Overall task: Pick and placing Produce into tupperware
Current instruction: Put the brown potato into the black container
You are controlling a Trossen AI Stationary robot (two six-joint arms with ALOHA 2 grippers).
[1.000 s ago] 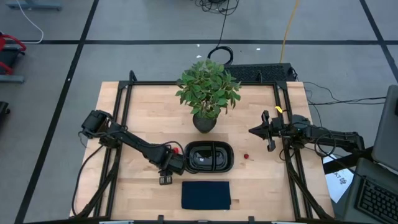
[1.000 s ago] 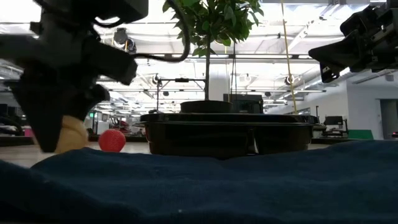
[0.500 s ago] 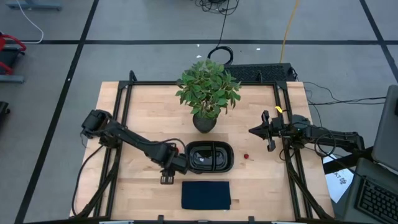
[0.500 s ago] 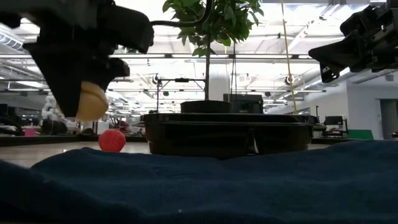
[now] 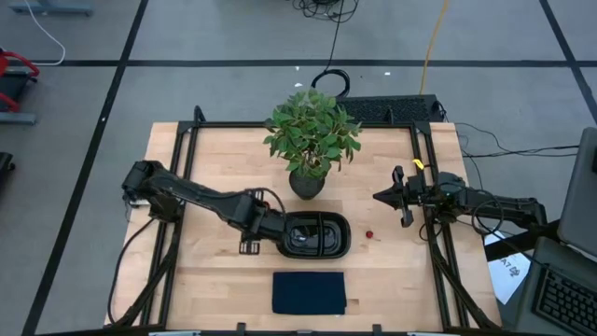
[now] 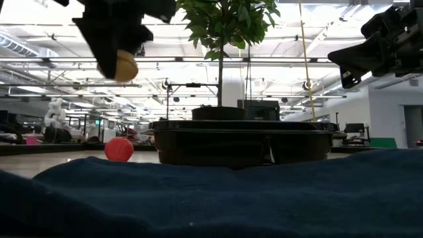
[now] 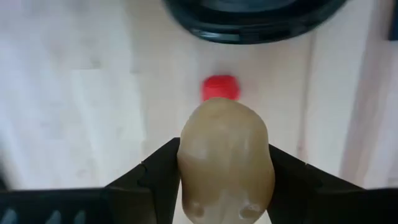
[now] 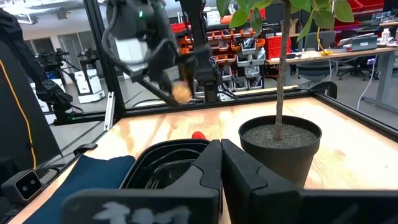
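Observation:
My left gripper (image 5: 270, 228) is shut on a round yellow-tan piece of produce (image 7: 225, 159) and holds it high above the table, just off the left end of the black oval tupperware (image 5: 314, 234). The piece also shows in the low view (image 6: 124, 66). A red strawberry-like piece (image 7: 220, 88) lies on the table below it, beside the tupperware's rim (image 7: 249, 28). A small dark red berry (image 5: 369, 234) lies on the table right of the tupperware. My right gripper (image 5: 379, 198) is shut and empty, raised at the right side. My left gripper pinches the yellow-tan piece by its two opposite sides (image 7: 186, 163) between its two fingers (image 7: 155, 171). The fingers come from above, pointing down. The piece is lifted clear of the table, above the red piece.
A potted green plant (image 5: 311, 140) stands just behind the tupperware. A dark blue cloth (image 5: 309, 292) lies flat near the front edge, in front of the tupperware. Black frame rails (image 5: 177, 187) run along both table sides.
My left gripper has risen with the yellow-tan piece from near the table top to well above the tupperware's rim. It has also gone toward the far edge and a little right, toward the tupperware's left end. The piece stays pinched.

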